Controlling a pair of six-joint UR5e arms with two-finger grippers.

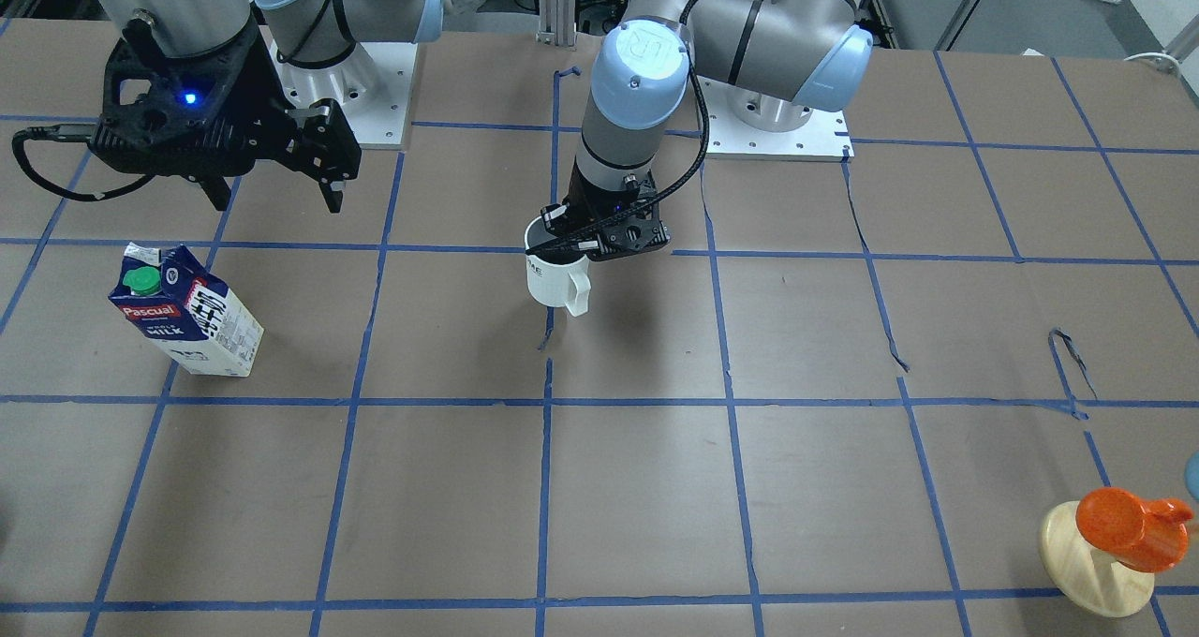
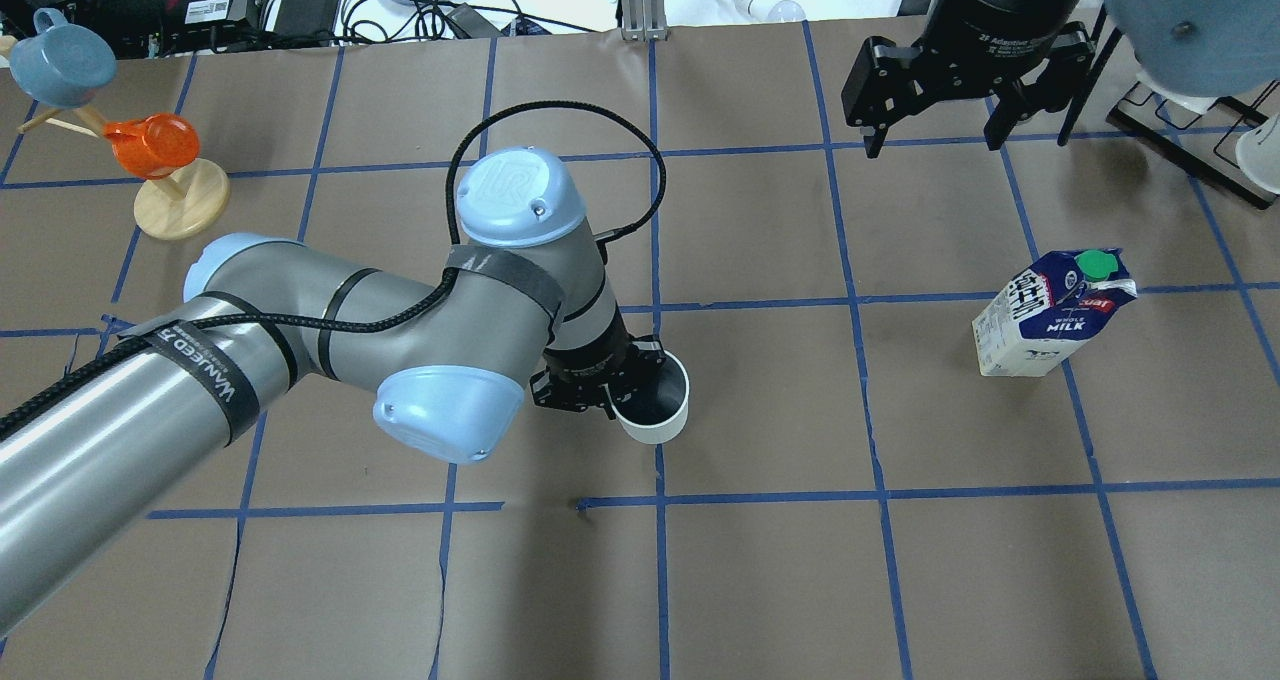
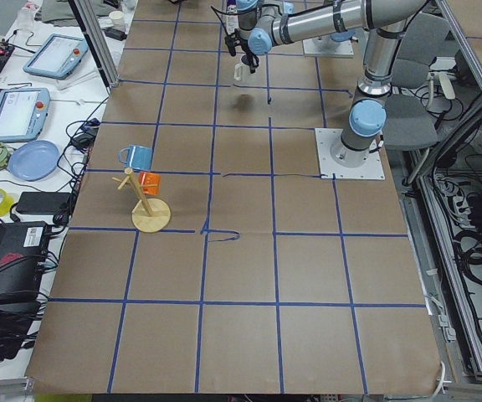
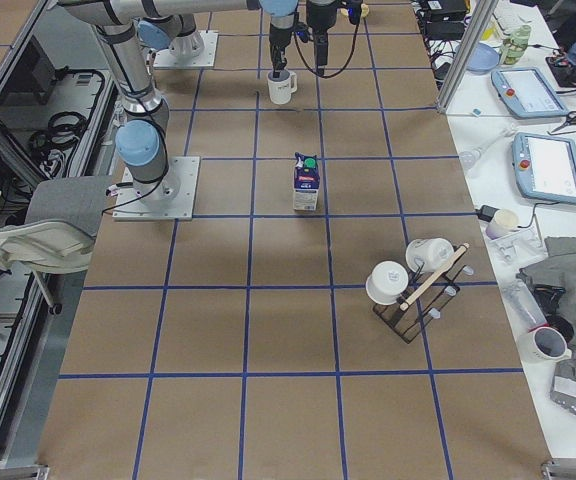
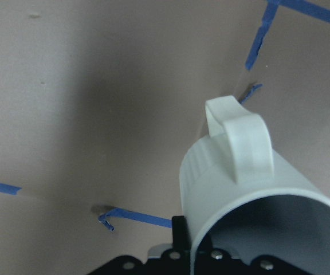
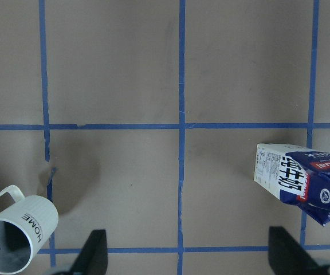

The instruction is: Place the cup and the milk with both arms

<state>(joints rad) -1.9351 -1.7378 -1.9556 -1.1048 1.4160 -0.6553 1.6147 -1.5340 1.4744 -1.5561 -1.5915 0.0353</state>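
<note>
My left gripper (image 1: 562,236) is shut on the rim of the white "HOME" cup (image 1: 555,281) near the table's middle and holds it upright, a little above the surface. In the overhead view the gripper (image 2: 612,402) pinches the cup's (image 2: 655,405) left rim. The left wrist view shows the cup (image 5: 239,189) close up, handle pointing away. The milk (image 1: 187,314) stands upright on the table, also in the overhead view (image 2: 1050,315). My right gripper (image 1: 276,197) is open and empty, raised beyond the milk (image 6: 299,180); it also shows in the overhead view (image 2: 935,142).
A wooden mug tree (image 2: 180,200) with an orange cup (image 2: 148,145) and a blue cup (image 2: 62,63) stands at the far left. A black rack (image 4: 413,290) with white cups stands on the robot's right. Blue tape lines grid the brown table (image 1: 637,487).
</note>
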